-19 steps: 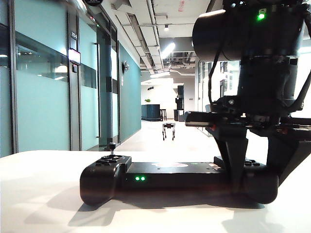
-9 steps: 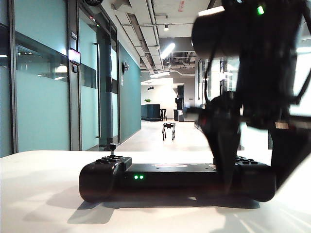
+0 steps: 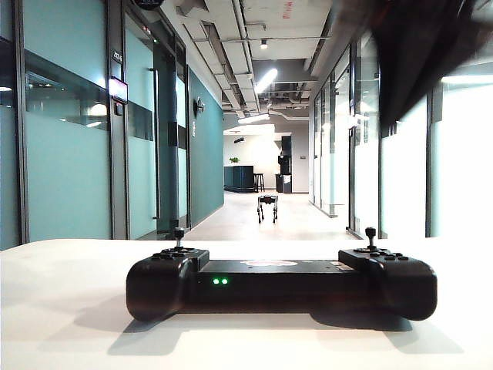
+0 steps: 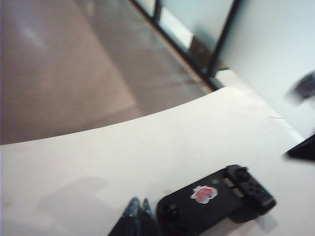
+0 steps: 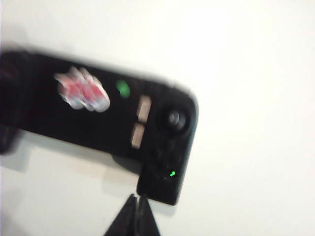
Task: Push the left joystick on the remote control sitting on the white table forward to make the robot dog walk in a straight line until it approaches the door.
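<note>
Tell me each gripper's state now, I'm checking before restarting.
Left gripper: shut, empty, high above the table.
Right gripper: shut, empty, above the remote control.

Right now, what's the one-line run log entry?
left pincer: shut, high above table | right pincer: shut, above remote control | left joystick: untouched | robot dog: down corridor

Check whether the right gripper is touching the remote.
Apart. In the right wrist view the shut right gripper hangs above the remote, its tips at the remote's edge; the exterior view shows nothing on the remote, only a blurred arm high up.
</note>
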Robot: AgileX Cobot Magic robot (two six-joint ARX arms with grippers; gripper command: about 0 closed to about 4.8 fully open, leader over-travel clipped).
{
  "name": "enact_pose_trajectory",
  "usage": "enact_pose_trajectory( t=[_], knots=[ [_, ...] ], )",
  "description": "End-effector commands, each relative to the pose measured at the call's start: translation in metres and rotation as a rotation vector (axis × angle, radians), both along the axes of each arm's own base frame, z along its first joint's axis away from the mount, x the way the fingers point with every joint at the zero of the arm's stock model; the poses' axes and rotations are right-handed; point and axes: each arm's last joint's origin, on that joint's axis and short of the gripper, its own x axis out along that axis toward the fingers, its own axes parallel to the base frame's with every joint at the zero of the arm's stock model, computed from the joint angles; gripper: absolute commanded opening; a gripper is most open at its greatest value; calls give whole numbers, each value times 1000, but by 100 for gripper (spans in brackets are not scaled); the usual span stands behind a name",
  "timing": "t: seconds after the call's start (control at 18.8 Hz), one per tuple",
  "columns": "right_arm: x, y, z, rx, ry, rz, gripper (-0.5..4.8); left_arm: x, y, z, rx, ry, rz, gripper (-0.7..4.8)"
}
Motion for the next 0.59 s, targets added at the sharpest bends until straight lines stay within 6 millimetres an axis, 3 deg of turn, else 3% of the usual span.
enact_pose_trajectory(
  t=[0.05, 0.27, 0.59],
  knots=[
    [-17, -18, 32, -20, -248, 27, -3, -11, 7, -1, 10, -43, 33, -6],
    [-32, -33, 51, 21, -479, 57, -3, -19, 12, -21, 6, -60, 49, -5],
    [-49, -47, 32, 150, -720, 59, -3, -22, 14, -60, -40, -154, 72, -6]
  ],
)
